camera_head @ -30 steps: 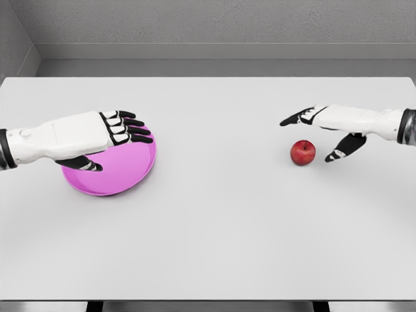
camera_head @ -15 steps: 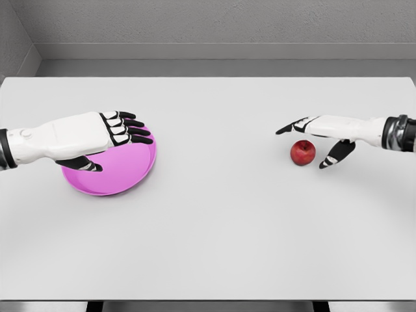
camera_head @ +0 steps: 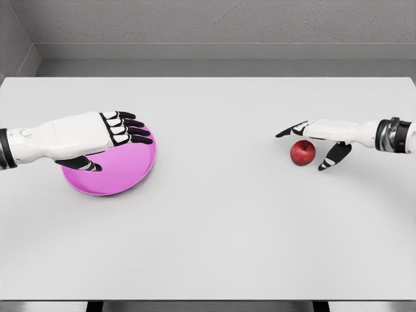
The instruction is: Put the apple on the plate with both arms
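My right hand [camera_head: 316, 144] arches spread and empty over the apple [camera_head: 302, 152] on the surface [camera_head: 221, 221], ready to close; my left hand [camera_head: 107, 138] waits relaxed (holding nothing) over the plate [camera_head: 123, 174].

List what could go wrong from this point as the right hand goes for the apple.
1. The right hand is spread over the apple without gripping it; a closing finger could nudge the round fruit and send it rolling across the table.
2. The left hand covers much of the pink plate, so the drop spot may be blocked.
3. The plate sits far from the apple, a long carry.
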Tool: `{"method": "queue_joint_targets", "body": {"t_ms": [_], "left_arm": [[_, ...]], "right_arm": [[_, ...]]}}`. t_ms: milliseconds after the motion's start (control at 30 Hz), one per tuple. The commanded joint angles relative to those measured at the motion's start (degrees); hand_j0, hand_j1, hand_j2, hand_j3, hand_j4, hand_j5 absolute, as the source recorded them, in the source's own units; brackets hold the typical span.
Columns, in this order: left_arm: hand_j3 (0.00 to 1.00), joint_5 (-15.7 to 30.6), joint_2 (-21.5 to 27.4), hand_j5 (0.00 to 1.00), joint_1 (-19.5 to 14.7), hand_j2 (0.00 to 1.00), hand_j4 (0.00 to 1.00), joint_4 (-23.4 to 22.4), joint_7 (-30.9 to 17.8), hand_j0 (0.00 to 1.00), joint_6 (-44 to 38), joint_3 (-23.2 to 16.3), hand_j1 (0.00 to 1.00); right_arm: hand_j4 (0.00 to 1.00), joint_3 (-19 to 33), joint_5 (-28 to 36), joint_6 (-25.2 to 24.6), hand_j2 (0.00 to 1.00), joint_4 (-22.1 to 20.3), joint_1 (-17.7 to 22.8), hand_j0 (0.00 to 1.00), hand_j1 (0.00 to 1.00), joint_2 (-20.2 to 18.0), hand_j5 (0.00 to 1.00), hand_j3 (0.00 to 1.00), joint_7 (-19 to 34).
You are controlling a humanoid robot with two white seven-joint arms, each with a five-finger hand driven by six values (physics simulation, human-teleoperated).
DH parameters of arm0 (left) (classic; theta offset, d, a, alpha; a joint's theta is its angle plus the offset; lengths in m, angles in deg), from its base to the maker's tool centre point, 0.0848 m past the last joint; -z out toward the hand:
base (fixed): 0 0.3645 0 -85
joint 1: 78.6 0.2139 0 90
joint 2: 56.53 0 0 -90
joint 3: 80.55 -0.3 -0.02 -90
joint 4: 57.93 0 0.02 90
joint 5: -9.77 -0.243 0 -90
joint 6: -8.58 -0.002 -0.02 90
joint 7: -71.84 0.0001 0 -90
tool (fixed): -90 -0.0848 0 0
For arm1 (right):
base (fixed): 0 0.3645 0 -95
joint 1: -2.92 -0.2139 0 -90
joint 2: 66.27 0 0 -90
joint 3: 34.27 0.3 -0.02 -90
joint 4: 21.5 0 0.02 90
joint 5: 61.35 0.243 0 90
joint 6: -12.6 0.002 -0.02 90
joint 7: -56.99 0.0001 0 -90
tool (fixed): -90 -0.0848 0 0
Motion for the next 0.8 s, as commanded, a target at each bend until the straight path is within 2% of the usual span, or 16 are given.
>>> {"method": "queue_joint_targets", "body": {"t_ms": [0,367,467,500,567,600,633,733,767], "left_arm": [[1.00,0.4,0.1,1.00,0.0,1.00,1.00,0.0,0.0,1.00,-0.1,0.1,1.00],[1.00,0.4,0.1,1.00,0.0,1.00,1.00,0.0,0.0,1.00,-0.1,0.1,1.00],[1.00,0.4,0.1,1.00,0.0,1.00,1.00,0.0,0.0,1.00,-0.1,0.1,1.00],[1.00,0.4,0.1,1.00,0.0,1.00,1.00,0.0,0.0,1.00,-0.1,0.1,1.00],[1.00,0.4,0.1,1.00,0.0,1.00,1.00,0.0,0.0,1.00,-0.1,0.1,1.00],[1.00,0.4,0.1,1.00,0.0,1.00,1.00,0.0,0.0,1.00,-0.1,0.1,1.00],[1.00,0.4,0.1,1.00,0.0,1.00,1.00,0.0,0.0,1.00,-0.1,0.1,1.00],[1.00,0.4,0.1,1.00,0.1,1.00,1.00,-0.1,-0.1,1.00,-0.1,0.1,1.00],[1.00,0.4,0.1,1.00,0.0,1.00,1.00,-0.1,-0.1,1.00,-0.1,0.1,1.00]], "right_arm": [[1.00,0.0,-0.4,-0.1,1.00,0.7,-0.1,1.00,1.00,0.3,1.00,1.00,0.0],[1.00,0.0,-1.6,-0.5,1.00,1.7,-0.7,1.00,1.00,1.4,1.00,1.00,0.0],[0.95,0.1,-1.6,-0.5,0.95,1.8,-0.7,0.95,0.95,1.5,0.95,0.95,0.0],[0.92,0.1,-1.6,-0.4,0.92,1.9,-0.7,0.92,0.92,1.6,0.92,0.92,0.0],[0.74,0.2,-1.4,0.1,0.74,1.8,-0.7,0.74,0.74,1.6,0.74,0.74,0.0],[0.73,0.2,-1.3,0.7,0.73,1.8,-0.7,0.73,0.73,1.7,0.73,0.73,0.0],[0.66,0.2,-1.1,1.0,0.66,1.8,-0.7,0.66,0.66,1.7,0.66,0.66,0.0],[0.54,0.2,-0.9,1.5,0.54,1.8,-0.7,0.54,0.54,1.7,0.54,0.54,0.0],[0.54,0.2,-0.9,1.5,0.54,1.8,-0.7,0.54,0.54,1.7,0.54,0.54,0.0]]}}
